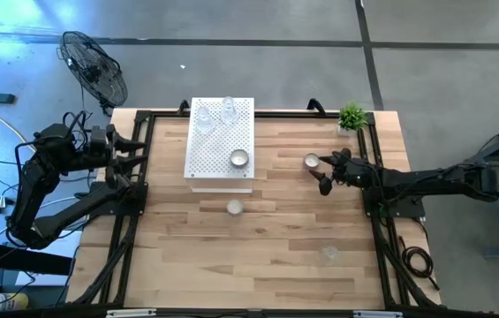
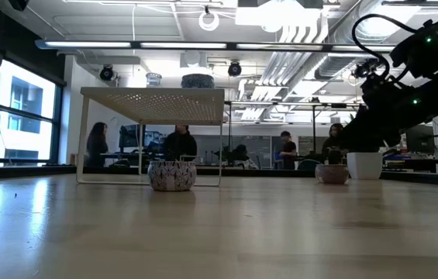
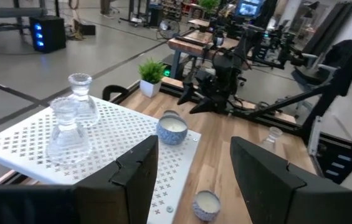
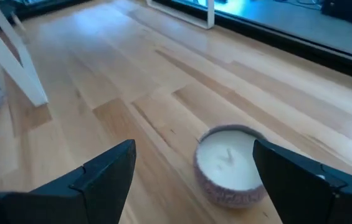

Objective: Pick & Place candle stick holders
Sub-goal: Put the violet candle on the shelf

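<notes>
A white perforated box [image 1: 218, 146] stands at the table's far middle. On its top are two clear glass holders [image 1: 205, 117] [image 1: 228, 108] and a blue patterned cup with a white centre [image 1: 238, 159]. A second patterned cup [image 1: 234, 207] stands on the table just near of the box. A third, mauve cup [image 1: 311, 161] [image 4: 232, 165] stands on the wood just ahead of my right gripper [image 1: 321, 173] [image 4: 194, 186], which is open and low, its fingers apart from the cup. A clear glass holder [image 1: 329, 253] stands at the near right. My left gripper [image 1: 130, 150] [image 3: 194, 180] is open and empty at the table's left edge.
A small green potted plant [image 1: 351, 117] stands at the far right corner, behind the right arm. A black frame [image 1: 134, 203] runs along the table's edges. A fan [image 1: 94, 66] stands off the table at the far left. People show in the room beyond [image 2: 180, 143].
</notes>
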